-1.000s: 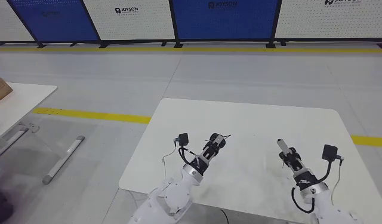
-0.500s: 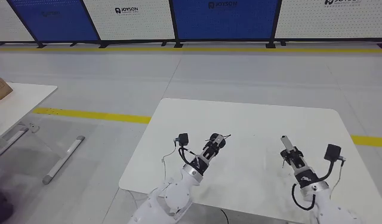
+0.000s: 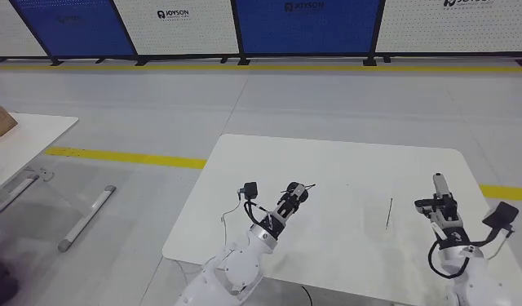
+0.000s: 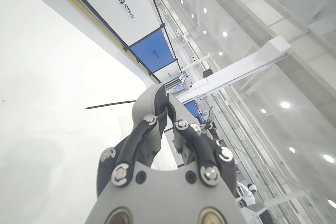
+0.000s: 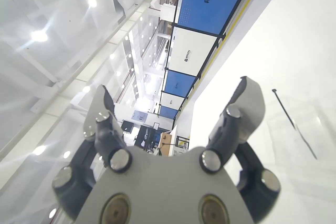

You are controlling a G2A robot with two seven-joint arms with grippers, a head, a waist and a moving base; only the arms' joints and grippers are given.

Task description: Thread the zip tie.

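Note:
My left gripper [image 3: 297,192] [image 4: 164,95] hovers over the near left part of the white table [image 3: 342,155], shut on a thin black zip tie [image 3: 309,187] whose strap [image 4: 110,105] sticks out sideways past the fingers. A second black zip tie [image 3: 390,212] [image 5: 291,120] lies flat on the table to the right of centre. My right gripper [image 3: 438,184] [image 5: 174,86] is open and holds nothing. It stands near the table's right edge, to the right of the lying tie and apart from it.
The table's right edge [image 3: 469,192] runs close by my right arm. Another white table [image 3: 33,135] stands far to the left across the floor. Blue and white panels [image 3: 306,16] line the back.
My right gripper has moved to the right, away from the spot where the second zip tie now lies uncovered on the table. The left arm has kept still with its tie.

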